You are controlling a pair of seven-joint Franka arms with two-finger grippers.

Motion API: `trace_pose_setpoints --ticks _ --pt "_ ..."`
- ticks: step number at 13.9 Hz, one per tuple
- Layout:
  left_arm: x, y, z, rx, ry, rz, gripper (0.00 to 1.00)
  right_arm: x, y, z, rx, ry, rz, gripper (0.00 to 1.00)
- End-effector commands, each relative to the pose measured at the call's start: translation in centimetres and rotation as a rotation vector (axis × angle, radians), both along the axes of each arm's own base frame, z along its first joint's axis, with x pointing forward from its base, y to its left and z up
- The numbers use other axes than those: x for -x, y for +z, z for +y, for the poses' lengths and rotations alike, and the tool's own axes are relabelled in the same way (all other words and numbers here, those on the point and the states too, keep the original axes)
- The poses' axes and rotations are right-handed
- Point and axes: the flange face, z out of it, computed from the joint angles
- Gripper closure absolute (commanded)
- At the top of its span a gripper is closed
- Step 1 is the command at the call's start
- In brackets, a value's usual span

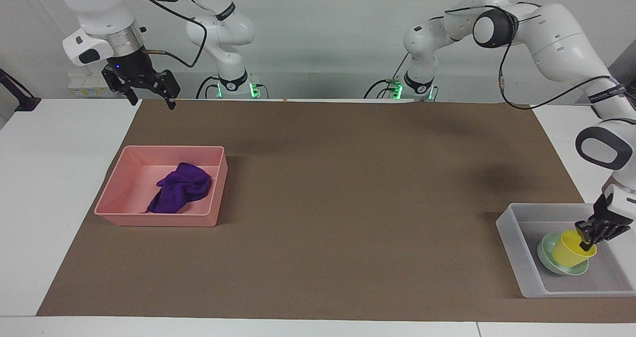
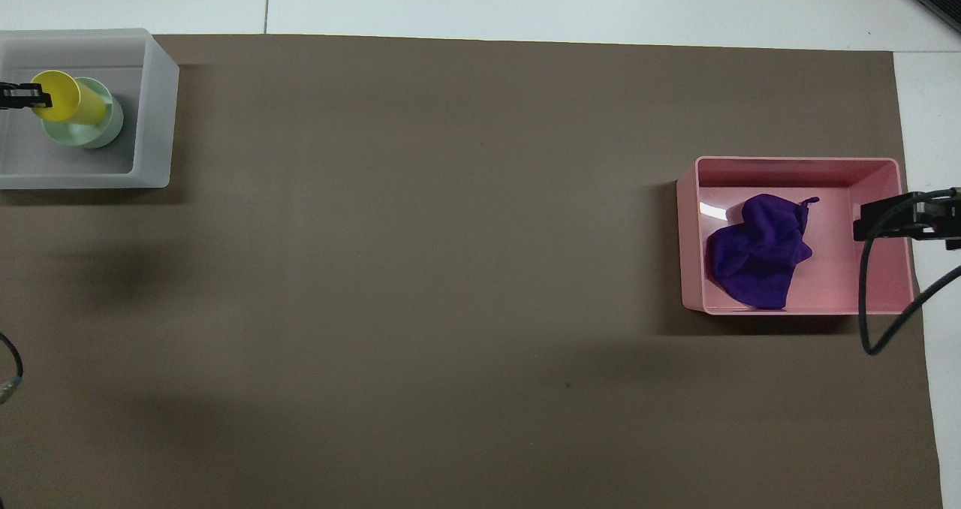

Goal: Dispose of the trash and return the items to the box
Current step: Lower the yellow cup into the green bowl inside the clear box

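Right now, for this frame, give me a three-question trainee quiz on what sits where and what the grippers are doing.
1. True or false: the purple cloth lies in the pink tray.
2. What does the left gripper hold? A) mint-green bowl B) yellow cup C) nothing
3. Fill in: the yellow cup is tilted over the ____ in the translucent box.

Key: 1 true. 2 B. 3 mint-green bowl. The right gripper waits open, raised near the pink tray.

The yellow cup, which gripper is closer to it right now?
Left. The left gripper is shut on the cup at its rim, over the bowl. The right gripper waits at the right arm's end of the table.
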Motion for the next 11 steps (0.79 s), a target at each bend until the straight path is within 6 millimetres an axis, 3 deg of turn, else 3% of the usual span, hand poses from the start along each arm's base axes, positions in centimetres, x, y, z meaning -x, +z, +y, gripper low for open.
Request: trace_pose_setpoints --ticks 1,2,3,5,6,9,11 --pt "0.7 0.2 -0.5 -0.044 -0.031 0.009 0.9 0.6 0.0 -0.3 -0.021 0.013 -0.01 0.0" --pt "0.8 0.3 -0.4 -0.044 -0.032 0.015 0.24 0.7 0.1 -0.3 -0.021 0.013 -0.013 0.0" --pt "0.8 0.5 -0.3 -0.048 -0.036 0.014 0.02 0.7 0.1 -0.3 -0.021 0.013 -0.011 0.0" --pt "0.8 2.5 -0.8 -0.06 -0.071 0.002 0.0 0.7 0.0 -0.3 -0.021 0.013 -0.01 0.0" --pt "1.1 4.5 -1.3 -0.066 -0.083 -0.007 0.0 0.7 0.0 -0.3 -0.021 0.013 -0.01 0.0" --pt "2.8 11.7 -6.0 -0.065 -0.144 0.021 0.0 0.7 0.0 -0.3 -0.021 0.014 -0.01 0.0" --pt "5.0 15.6 -11.1 -0.056 -0.209 0.097 0.0 0.7 0.0 -0.3 -0.021 0.013 -0.01 0.0"
